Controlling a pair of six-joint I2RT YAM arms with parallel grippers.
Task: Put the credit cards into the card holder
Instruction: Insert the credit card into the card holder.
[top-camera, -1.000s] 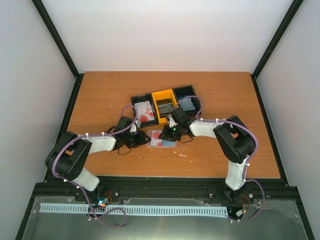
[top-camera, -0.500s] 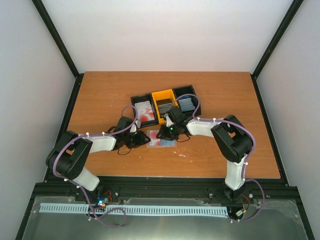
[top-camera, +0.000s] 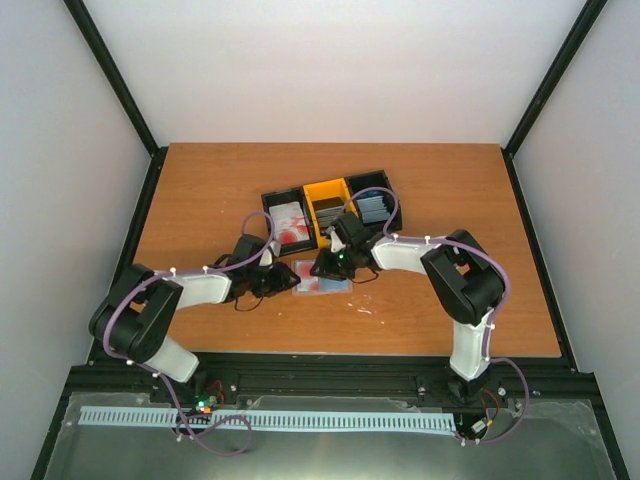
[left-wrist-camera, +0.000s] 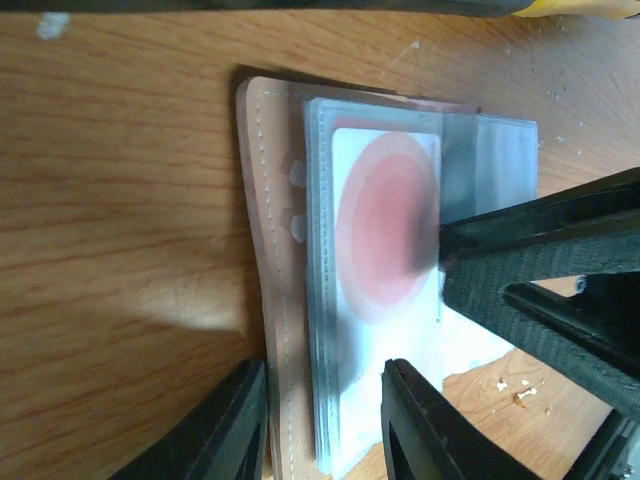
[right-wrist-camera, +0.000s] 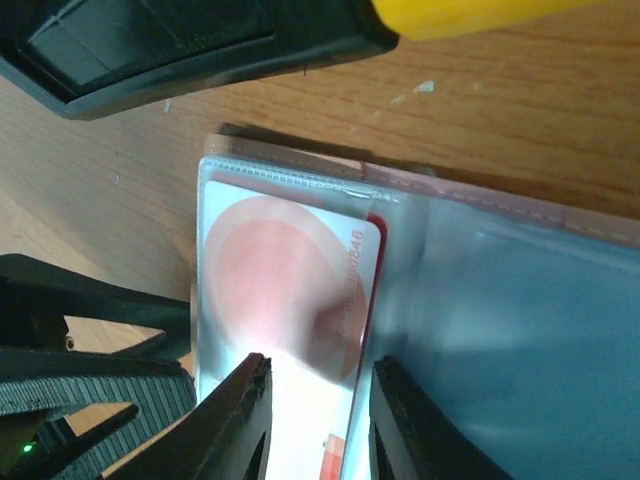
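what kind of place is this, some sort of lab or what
Probably a robot test cell in a lab: a wooden table boxed in by white panels on a black frame, a left arm and right arm bolted at its near edge, a sorted tray of cards by a card holder.

The credit card (left-wrist-camera: 385, 225) is white with a red blotch, the card holder (left-wrist-camera: 268, 200) tan, the table (left-wrist-camera: 120, 200) wood-brown.
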